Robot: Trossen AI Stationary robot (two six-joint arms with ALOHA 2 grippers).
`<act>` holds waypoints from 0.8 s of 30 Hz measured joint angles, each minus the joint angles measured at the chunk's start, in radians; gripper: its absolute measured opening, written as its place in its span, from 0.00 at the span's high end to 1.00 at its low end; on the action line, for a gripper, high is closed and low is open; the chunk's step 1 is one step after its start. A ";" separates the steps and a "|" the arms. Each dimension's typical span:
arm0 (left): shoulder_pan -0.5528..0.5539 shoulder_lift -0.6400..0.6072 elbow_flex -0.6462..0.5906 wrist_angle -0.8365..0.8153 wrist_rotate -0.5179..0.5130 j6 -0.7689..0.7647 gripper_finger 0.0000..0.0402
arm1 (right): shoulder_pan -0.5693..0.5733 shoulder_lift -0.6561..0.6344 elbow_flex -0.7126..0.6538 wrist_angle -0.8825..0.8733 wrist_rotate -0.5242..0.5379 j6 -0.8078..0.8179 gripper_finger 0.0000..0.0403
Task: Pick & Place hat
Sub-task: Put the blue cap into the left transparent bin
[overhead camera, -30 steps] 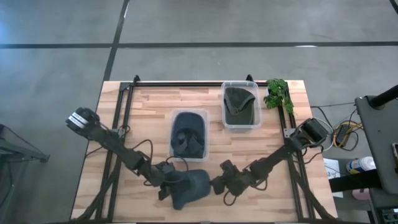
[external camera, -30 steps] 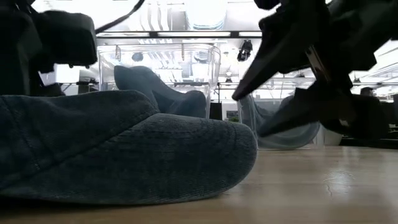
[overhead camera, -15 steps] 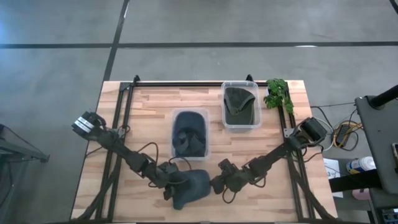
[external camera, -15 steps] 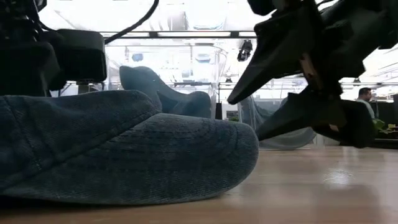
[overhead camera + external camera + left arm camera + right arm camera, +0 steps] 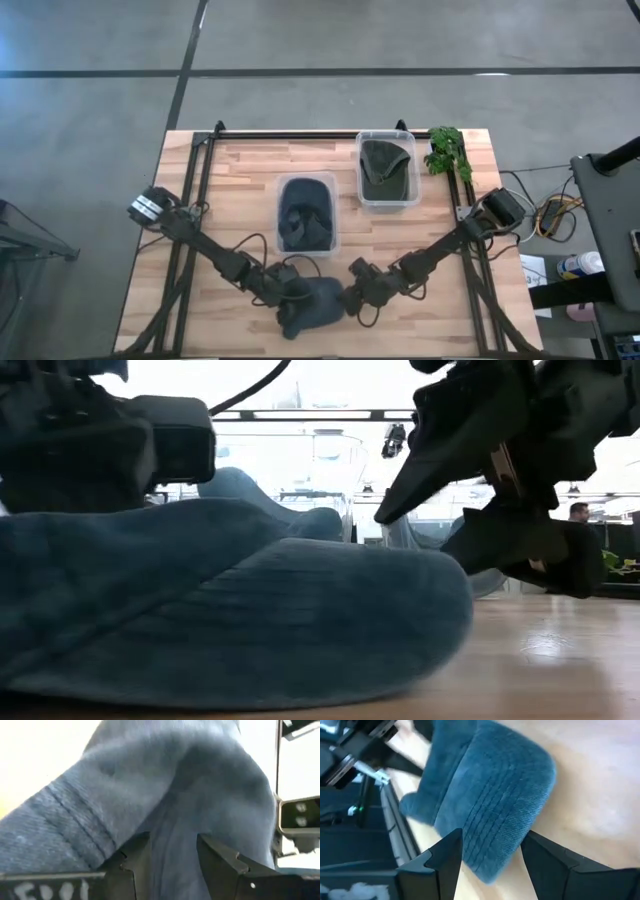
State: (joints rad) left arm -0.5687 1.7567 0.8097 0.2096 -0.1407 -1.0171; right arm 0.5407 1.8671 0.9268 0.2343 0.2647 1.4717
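As the left gripper [image 5: 290,293] pushed in over the last second, the hat [image 5: 312,303] slid toward the right gripper [image 5: 352,297], brim now between its part-open fingers [image 5: 445,855]: handover looks near. Left fingers [image 5: 137,857] sit narrowly apart, around crown fabric. Hat lies at the table's [image 5: 420,240] near edge, both arms low and reaching inward.
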 joint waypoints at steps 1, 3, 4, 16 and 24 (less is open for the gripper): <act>0.002 0.002 0.004 0.000 -0.015 0.000 0.62 | 0.000 0.000 0.000 0.012 -0.010 -0.009 0.52; 0.008 0.004 0.013 -0.001 -0.041 0.000 0.62 | 0.002 0.000 0.000 0.048 -0.026 -0.028 0.54; 0.012 0.005 0.018 0.000 -0.053 0.000 0.62 | 0.002 0.000 0.000 0.066 -0.031 -0.041 0.56; 0.047 0.000 0.092 0.007 -0.078 0.101 0.62 | -0.008 0.000 0.000 0.147 0.004 -0.029 0.72; 0.049 -0.010 0.124 -0.016 -0.059 0.141 0.62 | -0.009 -0.025 0.000 0.154 -0.003 -0.122 0.80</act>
State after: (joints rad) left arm -0.5200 1.7469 0.9342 0.1939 -0.1999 -0.8760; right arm 0.5320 1.8421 0.9272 0.3878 0.2613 1.3498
